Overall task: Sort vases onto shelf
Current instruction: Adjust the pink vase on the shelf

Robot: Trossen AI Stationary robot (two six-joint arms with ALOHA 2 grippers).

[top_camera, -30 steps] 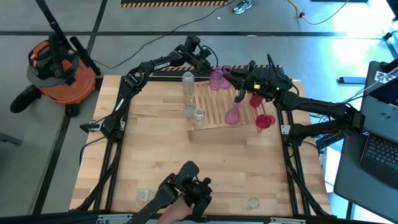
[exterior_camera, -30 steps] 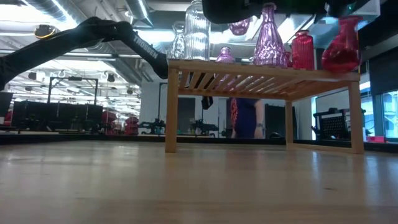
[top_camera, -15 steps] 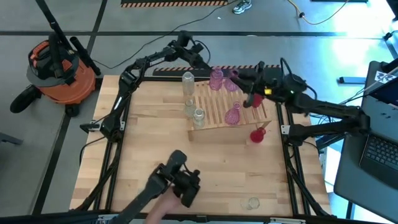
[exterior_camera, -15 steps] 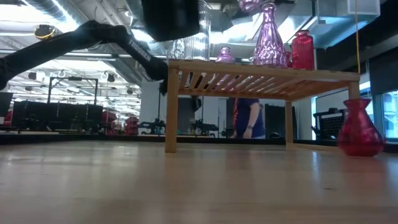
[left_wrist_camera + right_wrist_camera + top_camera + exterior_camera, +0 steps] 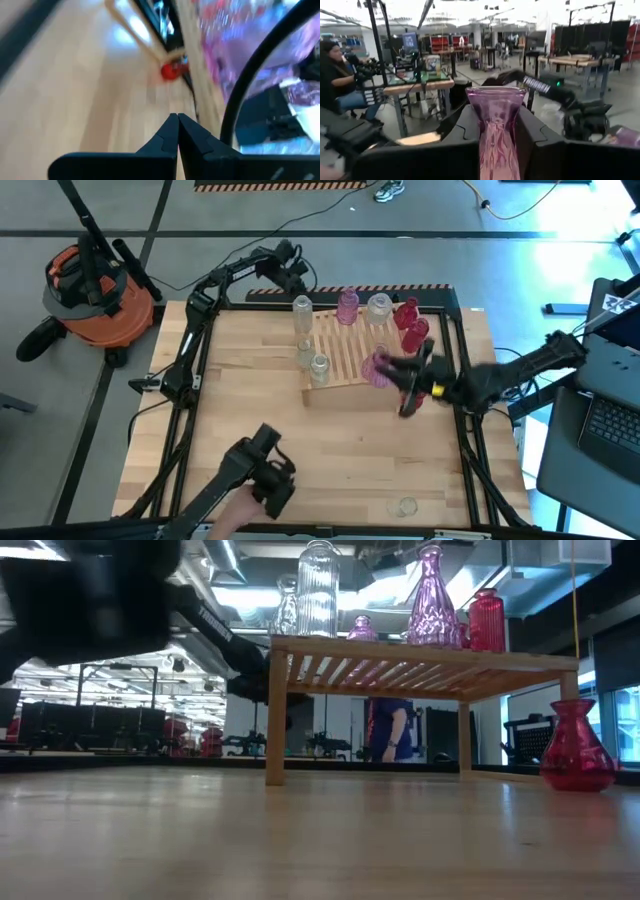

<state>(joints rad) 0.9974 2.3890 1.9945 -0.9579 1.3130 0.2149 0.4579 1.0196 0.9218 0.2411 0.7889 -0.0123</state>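
Observation:
The shelf (image 5: 345, 355) (image 5: 420, 655) stands at the far middle of the table. On it stand clear vases (image 5: 302, 310), pink vases (image 5: 347, 305) and red vases (image 5: 405, 312). One red vase (image 5: 577, 750) (image 5: 170, 72) stands on its base on the table, right of the shelf. My right gripper (image 5: 405, 385), blurred, is high over the shelf's near right corner, shut on a pink vase (image 5: 496, 115). My left gripper (image 5: 298, 280) (image 5: 177, 116) is shut and holds nothing, past the table's far edge, left of the shelf. My right gripper pinches the pink vase's neck (image 5: 496, 132), just under the flared mouth, between its two fingers (image 5: 465, 132). The fingers come about level from the table's right. The vase stands upright, mouth up. Its body is below the fingers, and it is higher than the low view reaches.
A third dark arm (image 5: 262, 472) with a hand (image 5: 235, 525) at it hangs over the near edge and fills the low view's upper left. A clear vase (image 5: 405, 505) stands near the front edge. A person (image 5: 390, 730) stands behind the shelf. An orange vacuum (image 5: 95, 290) is far left.
My right gripper has swung with the pink vase from over the shelf's far side toward the near edge. A red vase has come down from the shelf's near right corner onto the table and stands upright. My left gripper has drawn toward the table's left. The near arm went left.

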